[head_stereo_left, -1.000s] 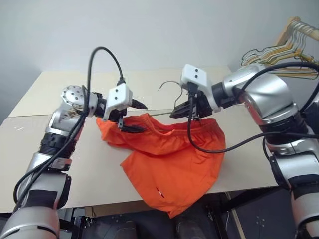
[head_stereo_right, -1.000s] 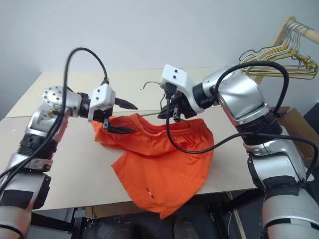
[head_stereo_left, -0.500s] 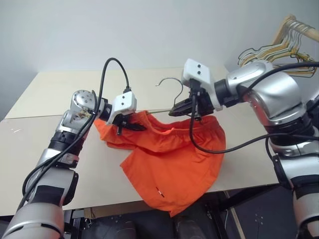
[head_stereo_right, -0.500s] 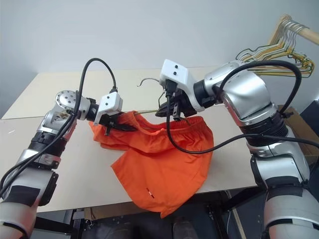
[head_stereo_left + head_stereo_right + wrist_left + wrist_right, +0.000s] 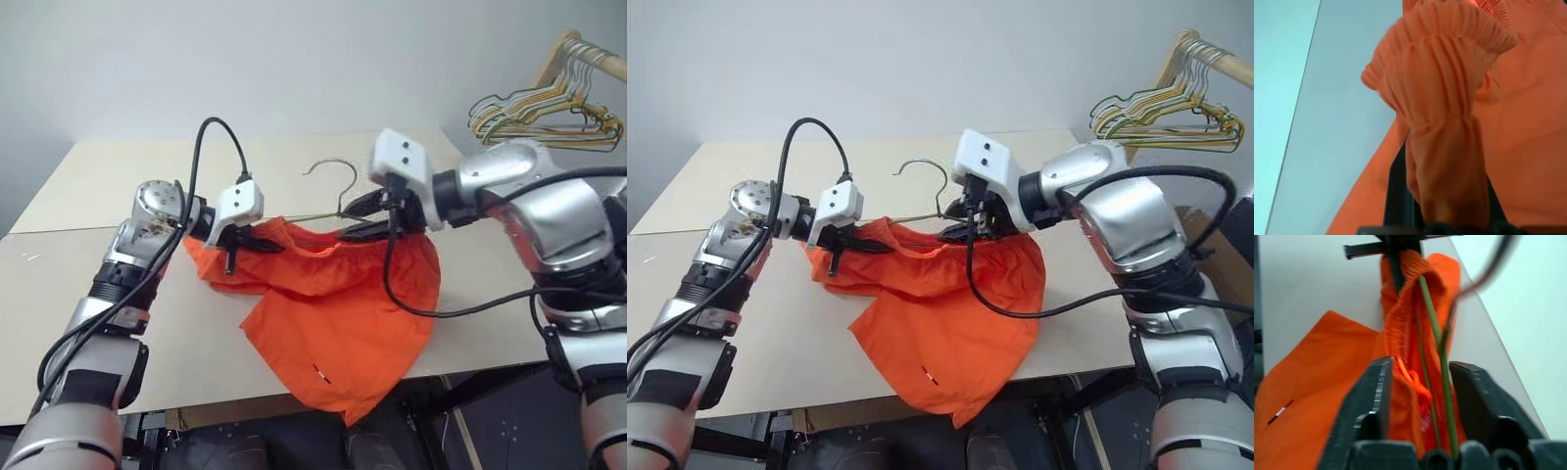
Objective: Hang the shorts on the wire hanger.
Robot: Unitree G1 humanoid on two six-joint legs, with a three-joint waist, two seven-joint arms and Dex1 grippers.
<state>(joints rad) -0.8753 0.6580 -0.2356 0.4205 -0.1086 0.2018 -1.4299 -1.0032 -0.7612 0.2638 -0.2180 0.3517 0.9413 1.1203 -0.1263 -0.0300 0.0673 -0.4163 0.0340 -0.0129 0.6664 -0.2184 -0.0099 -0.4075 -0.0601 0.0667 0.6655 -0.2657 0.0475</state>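
Shorts of bright orange fabric hang between two robot arms above a pale tabletop, the lower part draping over the near edge. The left gripper has its jaws closed on the gathered elastic waistband at the garment's left end; in the left wrist view the bunched waistband rises from between the black fingers. The right gripper sits at the waistband's other end with its jaws parted, and in the right wrist view the two black fingers stand apart with orange fabric and thin wire between them, neither finger clearly pressing on either. The wire hanger, thin and green, has its curved hook standing up just above the waistband between the two grippers, while its straight lower wire runs along the waistband toward the left gripper. A small white tag shows on the hanging fabric near the tabletop's front edge. A bunch of yellow, green and white hangers on a wooden frame stands at far right.
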